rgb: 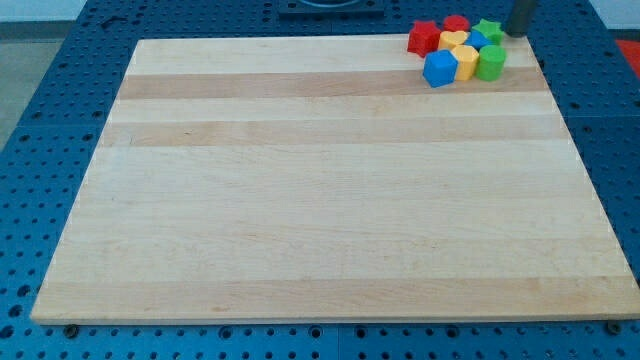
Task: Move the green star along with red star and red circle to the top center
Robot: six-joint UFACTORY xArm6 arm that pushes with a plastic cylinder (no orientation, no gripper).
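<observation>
All the blocks sit in one tight cluster at the view's top right. The green star (487, 29) is at the cluster's upper right. The red circle (456, 23) is at its top and the red star (422, 38) at its left end. My tip (516, 34) is just to the right of the green star, close to it; I cannot tell whether it touches. Only the rod's lower part shows at the view's top edge.
In the same cluster are a yellow block (453, 40), another yellow block (466, 61), a blue block (439, 68), a green cylinder (491, 62) and a small blue block (477, 42). The wooden board (320, 200) lies on a blue perforated table.
</observation>
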